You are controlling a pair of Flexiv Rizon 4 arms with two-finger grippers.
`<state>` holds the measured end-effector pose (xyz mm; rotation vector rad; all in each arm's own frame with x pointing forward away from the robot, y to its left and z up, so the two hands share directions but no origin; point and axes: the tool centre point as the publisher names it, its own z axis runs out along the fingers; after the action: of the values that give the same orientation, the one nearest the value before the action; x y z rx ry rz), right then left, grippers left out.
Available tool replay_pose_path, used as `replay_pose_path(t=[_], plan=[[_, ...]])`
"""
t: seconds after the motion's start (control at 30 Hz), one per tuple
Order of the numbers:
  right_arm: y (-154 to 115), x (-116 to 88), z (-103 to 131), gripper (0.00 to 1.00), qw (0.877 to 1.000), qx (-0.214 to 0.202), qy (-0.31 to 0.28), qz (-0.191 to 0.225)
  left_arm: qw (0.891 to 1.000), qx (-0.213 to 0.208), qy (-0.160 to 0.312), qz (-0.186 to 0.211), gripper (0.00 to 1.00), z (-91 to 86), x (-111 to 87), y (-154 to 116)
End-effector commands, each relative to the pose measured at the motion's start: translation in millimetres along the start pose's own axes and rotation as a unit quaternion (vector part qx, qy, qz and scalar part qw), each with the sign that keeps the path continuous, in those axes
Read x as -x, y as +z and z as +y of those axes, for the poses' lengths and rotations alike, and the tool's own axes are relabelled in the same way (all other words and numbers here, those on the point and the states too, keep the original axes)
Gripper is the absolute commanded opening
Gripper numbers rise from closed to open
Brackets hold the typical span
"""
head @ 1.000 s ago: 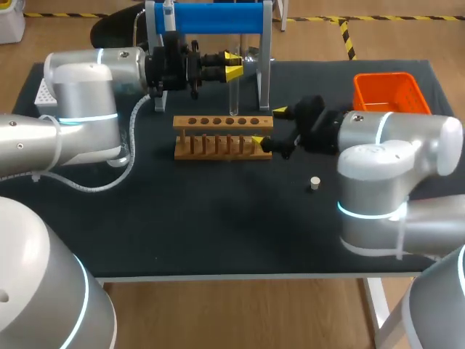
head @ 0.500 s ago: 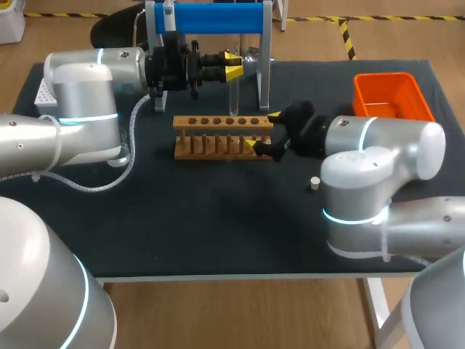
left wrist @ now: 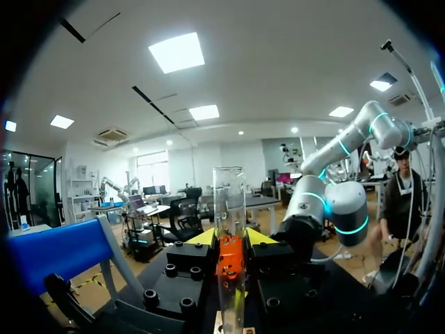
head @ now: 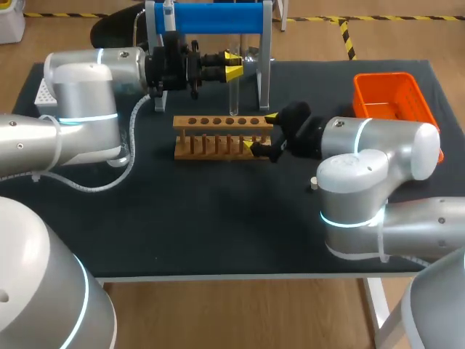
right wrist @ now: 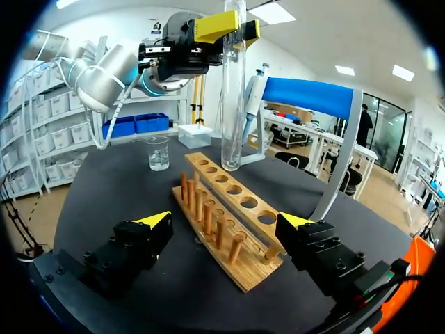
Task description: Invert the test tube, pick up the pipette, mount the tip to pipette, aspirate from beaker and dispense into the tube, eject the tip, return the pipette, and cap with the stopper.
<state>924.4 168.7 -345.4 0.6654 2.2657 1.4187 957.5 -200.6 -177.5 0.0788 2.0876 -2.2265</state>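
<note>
Our left gripper [head: 233,65] is clamped on a clear test tube [head: 234,91], one yellow-tipped finger on each side, and holds it upright with the rounded end down, above the table just behind the wooden rack [head: 218,134]. In the left wrist view the tube [left wrist: 229,202] rises between that gripper's fingers [left wrist: 229,238] with its open mouth up, and its lower end is cut off. In the right wrist view the tube [right wrist: 233,83] shows its rounded end, but its top runs out of sight. Our right gripper [head: 261,131] is spread wide and grasps nothing. It sits low at the right end of the rack, and in its own wrist view the gripper [right wrist: 224,221] has a finger on either side of the rack's [right wrist: 222,209] end. We cannot tell whether either finger touches the wood. A small pale stopper [head: 313,184] lies on the dark table [head: 182,218], partly hidden behind our right arm. Beyond the rack a beaker [right wrist: 158,153] stands on the table, and a pipette [right wrist: 254,97] hangs from the blue stand [head: 218,16]. An orange bin [head: 389,94] sits at the far right
</note>
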Motion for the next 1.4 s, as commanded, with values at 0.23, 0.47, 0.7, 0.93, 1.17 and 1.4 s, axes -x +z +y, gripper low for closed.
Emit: replay_pose_path(t=[0.23, 0.47, 0.7, 0.93, 1.17, 1.4], plan=[[0, -2, -1, 1.00, 1.000, 0.005, -0.010, -0.006, 1.000, 0.000, 0.000, 0.001, 0.00, 0.5, 1.2, 0], [0, -2, -1, 1.00, 1.000, 0.005, -0.010, -0.006, 1.000, 0.000, 0.000, 0.001, 0.00, 0.5, 1.2, 0], [0, -2, -1, 1.00, 1.000, 0.005, -0.010, -0.006, 1.000, 0.000, 0.001, 0.001, 0.00, 0.8, 1.7, 0], [0, -2, -1, 1.00, 1.000, 0.005, -0.010, -0.006, 1.000, 0.005, -0.011, -0.019, 0.00, 3.1, 2.9, 4], [0, -2, -1, 1.00, 1.000, 0.005, -0.010, -0.006, 0.999, 0.009, -0.016, -0.036, 0.00, 5.7, 2.8, 6], [0, -2, -1, 1.00, 1.000, 0.005, -0.010, -0.006, 0.999, 0.011, -0.018, -0.047, 0.00, 11.8, 2.7, 5]])
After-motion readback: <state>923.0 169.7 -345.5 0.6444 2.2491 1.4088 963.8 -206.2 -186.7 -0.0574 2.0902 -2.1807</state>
